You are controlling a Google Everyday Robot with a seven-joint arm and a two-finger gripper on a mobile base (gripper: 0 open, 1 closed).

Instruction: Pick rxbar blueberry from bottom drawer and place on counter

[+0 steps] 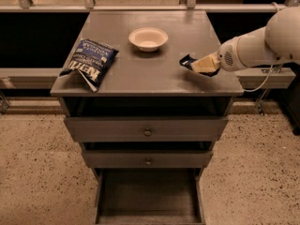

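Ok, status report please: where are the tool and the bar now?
Tool over counter, right side, opening at bar. Bottom drawer open. Bowl and chip bag well left, not in the way.

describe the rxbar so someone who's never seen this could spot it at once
Look at the grey counter topping the drawer cabinet, then at its right edge, where the arm's gripper hangs. The rxbar blueberry is the small dark navy wrapper right at its fingers, far smaller than the chip bag at the left and flat, unlike the round bowl.
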